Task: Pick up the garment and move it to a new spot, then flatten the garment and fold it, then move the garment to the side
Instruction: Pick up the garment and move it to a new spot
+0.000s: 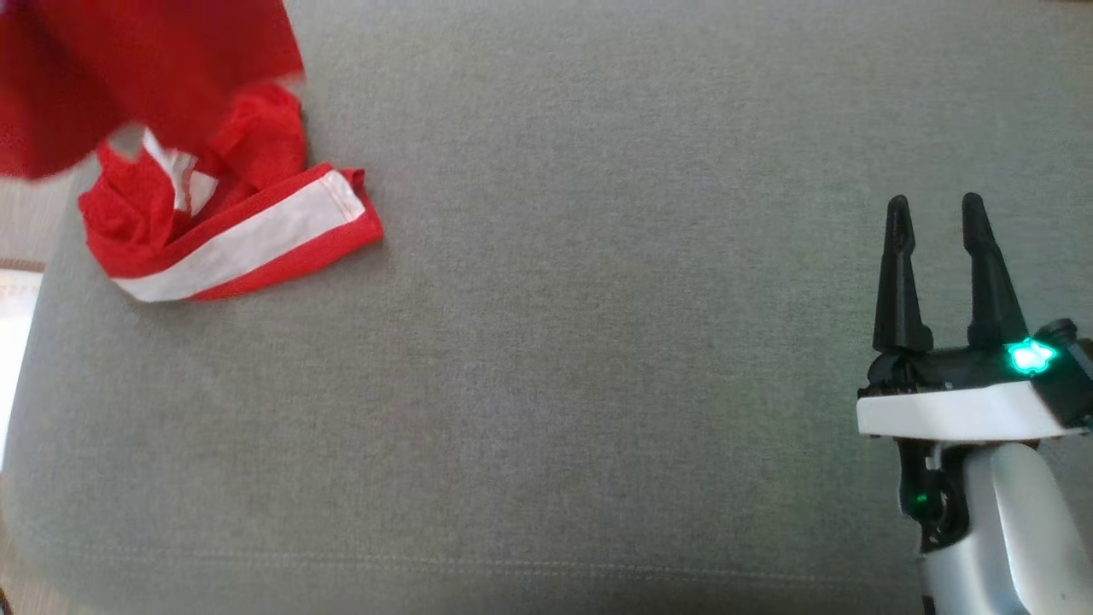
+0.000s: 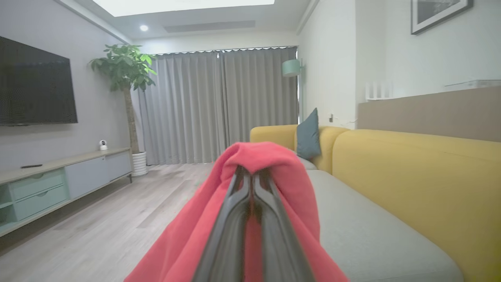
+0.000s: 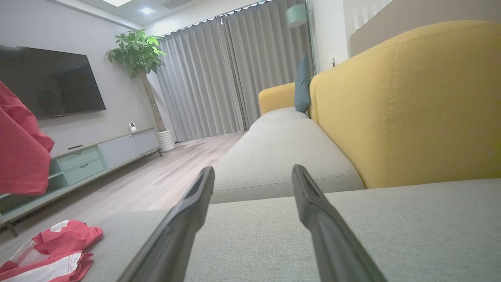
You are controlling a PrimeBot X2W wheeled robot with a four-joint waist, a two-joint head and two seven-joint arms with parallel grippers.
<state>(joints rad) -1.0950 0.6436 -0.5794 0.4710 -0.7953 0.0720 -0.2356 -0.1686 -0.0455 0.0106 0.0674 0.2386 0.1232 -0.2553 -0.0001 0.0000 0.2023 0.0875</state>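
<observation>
Head view: the right gripper (image 1: 935, 205) sits at the lower right, fingers pointing up and spread wide, holding nothing, over the grey cushion (image 1: 555, 359). Far to its left is a red-and-white garment (image 1: 248, 243) heaped on the cushion, and a red one lifted, blurred and cut off at the corner.

Left wrist view: the left gripper (image 2: 252, 174) is held level, its jaws pinched tight on the red garment, which drapes over the tips and hides them.

Right wrist view: the right gripper's fingers stand wide apart and empty. The heaped garment lies low to their left, the hanging one cut off at the edge.
</observation>
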